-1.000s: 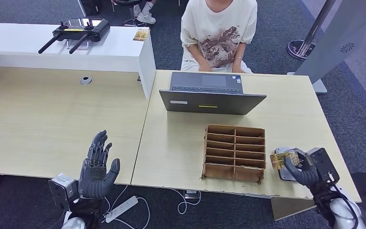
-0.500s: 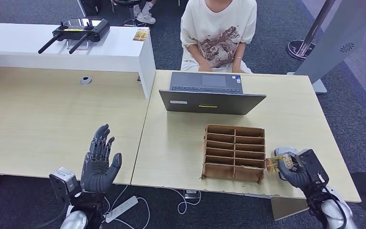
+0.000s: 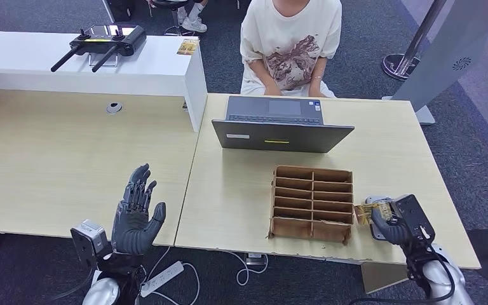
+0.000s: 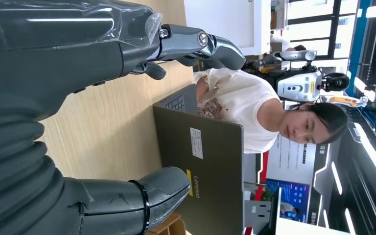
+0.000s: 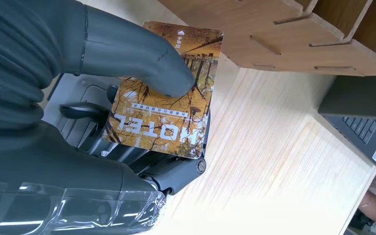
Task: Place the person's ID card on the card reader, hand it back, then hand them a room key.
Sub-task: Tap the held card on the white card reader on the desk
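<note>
- Right now my right hand [image 3: 391, 223] pinches the card [image 5: 169, 93] under its thumb, near the surface's [image 3: 394, 146] front right corner, just beside the rack [image 3: 312, 204].
- Card reads "HOTEL", so I judge it the room key, lifted above the grey reader [image 5: 85, 105].
- Its long axis points roughly toward the rack; the person [image 3: 290, 44] sits across the far edge, beyond the laptop [image 3: 283, 124].
- Left hand [image 3: 136, 213] is released, fingers spread, raised at the front edge, well apart from the card.
- Right arm is plainly nearer, so the handover is its job.
</note>
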Robot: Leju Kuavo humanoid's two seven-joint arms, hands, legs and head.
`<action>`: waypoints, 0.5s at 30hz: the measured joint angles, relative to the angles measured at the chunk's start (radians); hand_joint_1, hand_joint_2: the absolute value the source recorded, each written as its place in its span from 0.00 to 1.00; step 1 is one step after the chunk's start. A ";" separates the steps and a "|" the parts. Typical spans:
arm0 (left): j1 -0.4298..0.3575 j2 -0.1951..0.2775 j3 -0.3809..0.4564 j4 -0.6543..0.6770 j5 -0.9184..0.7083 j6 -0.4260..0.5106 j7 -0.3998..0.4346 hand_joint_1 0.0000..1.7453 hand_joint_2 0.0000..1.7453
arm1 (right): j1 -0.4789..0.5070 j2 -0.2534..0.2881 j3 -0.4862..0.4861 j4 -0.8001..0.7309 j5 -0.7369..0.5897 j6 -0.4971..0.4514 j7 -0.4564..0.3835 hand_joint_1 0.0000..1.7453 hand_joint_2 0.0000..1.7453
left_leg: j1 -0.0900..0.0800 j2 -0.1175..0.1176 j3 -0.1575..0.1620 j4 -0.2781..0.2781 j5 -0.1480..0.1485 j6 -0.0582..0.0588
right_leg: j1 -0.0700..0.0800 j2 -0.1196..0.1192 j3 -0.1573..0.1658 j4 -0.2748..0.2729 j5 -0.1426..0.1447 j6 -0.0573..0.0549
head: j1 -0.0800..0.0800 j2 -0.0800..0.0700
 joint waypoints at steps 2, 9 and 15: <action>0.000 0.000 0.000 0.001 0.000 0.000 0.000 0.00 1.00 | -0.003 0.003 -0.001 0.005 0.000 0.000 -0.003 1.00 1.00 | 0.000 0.000 0.000 0.000 0.000 0.000 | 0.000 0.000 0.000 0.000 0.000 0.000 | 0.000 0.000; 0.005 0.000 0.000 0.001 -0.003 -0.003 0.000 0.00 1.00 | -0.004 0.012 -0.023 0.012 -0.033 0.050 -0.038 1.00 1.00 | 0.000 0.000 0.000 0.000 0.000 0.000 | 0.000 0.001 0.000 0.000 0.000 0.000 | 0.000 0.000; 0.009 0.001 0.001 0.004 -0.004 0.000 0.000 0.00 1.00 | -0.005 0.014 -0.039 0.012 -0.051 0.073 -0.048 1.00 1.00 | 0.000 0.000 0.000 0.000 0.000 0.000 | 0.000 0.000 0.000 0.000 0.000 0.000 | 0.000 0.000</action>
